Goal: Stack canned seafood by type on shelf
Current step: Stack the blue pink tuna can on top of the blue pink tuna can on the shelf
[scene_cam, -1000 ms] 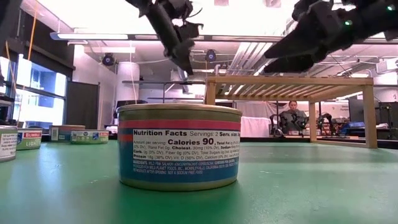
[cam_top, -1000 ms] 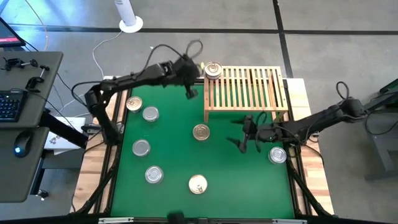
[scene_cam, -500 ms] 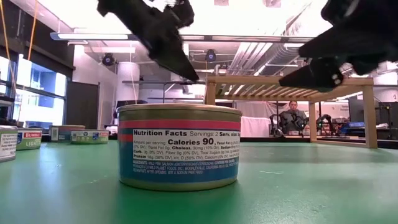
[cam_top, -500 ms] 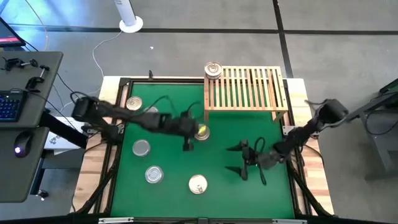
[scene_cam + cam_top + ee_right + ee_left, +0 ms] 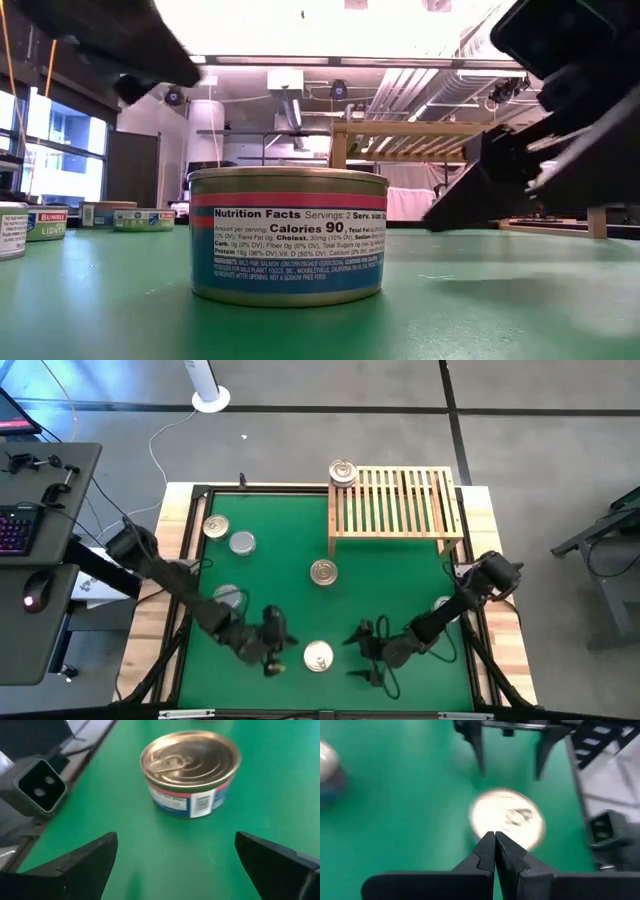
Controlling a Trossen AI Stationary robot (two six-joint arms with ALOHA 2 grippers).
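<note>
The wide right gripper [image 5: 362, 652] is lining up on a tin [image 5: 318, 656] to grab; the closed left gripper [image 5: 271, 653] is moving quickly beside it.

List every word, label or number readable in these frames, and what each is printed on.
"Nutrition Facts", "Servings: 2" and "Calories 90": side label of the near tin, low view.
Fine print beneath those lines: too small to read reliably.
Labels on the far tins at left: blurred.
Barcode label on the tin in the right wrist view: unreadable.
</note>
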